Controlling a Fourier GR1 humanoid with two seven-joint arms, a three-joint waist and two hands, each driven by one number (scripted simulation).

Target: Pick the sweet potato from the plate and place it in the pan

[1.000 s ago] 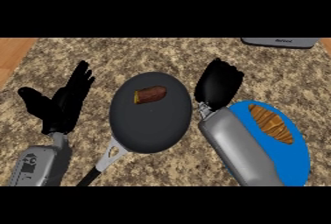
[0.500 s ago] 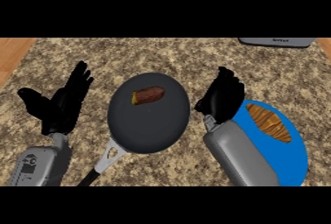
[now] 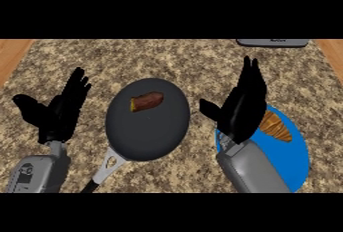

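Blue plate sits near right, partly under the right hand, fingers straight, holding nothing; left hand rests open at left; sweet potato lies in the pan, toward its far side.

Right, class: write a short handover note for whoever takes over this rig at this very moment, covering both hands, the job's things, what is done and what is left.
Left hand: open, fingers straight, holding nothing, left of the pan.
Right hand: open, fingers up, holding nothing, between the pan and the blue plate.
A brown piece lies in the pan's upper part.
An orange-brown croissant lies on the plate, partly hidden by the right hand.
Done: one piece lies in the pan.
Left: check whether the plate's piece needs moving.
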